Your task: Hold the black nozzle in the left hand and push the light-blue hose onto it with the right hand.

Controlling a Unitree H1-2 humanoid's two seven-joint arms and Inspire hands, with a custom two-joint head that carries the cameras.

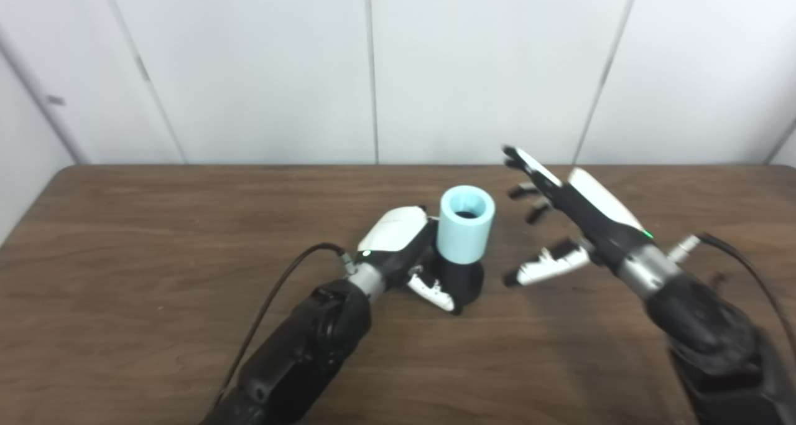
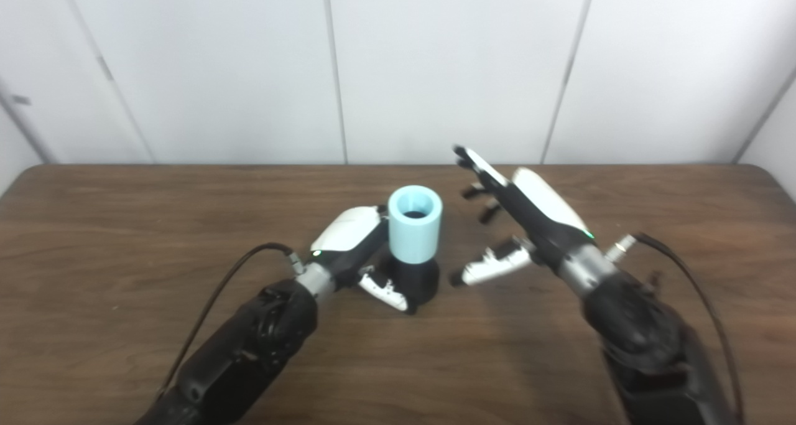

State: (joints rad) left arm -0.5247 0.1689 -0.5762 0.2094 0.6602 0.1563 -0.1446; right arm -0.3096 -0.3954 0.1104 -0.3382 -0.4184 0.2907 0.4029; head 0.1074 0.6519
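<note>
The black nozzle (image 1: 463, 280) stands upright on the brown table (image 1: 149, 238), near the middle. The light-blue hose piece (image 1: 466, 224), a short open tube, sits on top of it. My left hand (image 1: 407, 251) is shut on the nozzle's base from the left, thumb in front. My right hand (image 1: 559, 216) is open, fingers spread, to the right of the hose and apart from it, palm facing it. Both also show in the right eye view: hose (image 2: 415, 224), right hand (image 2: 516, 219).
A white panelled wall (image 1: 373, 70) runs behind the table's far edge. Black cables trail from both wrists over the table (image 1: 273, 294).
</note>
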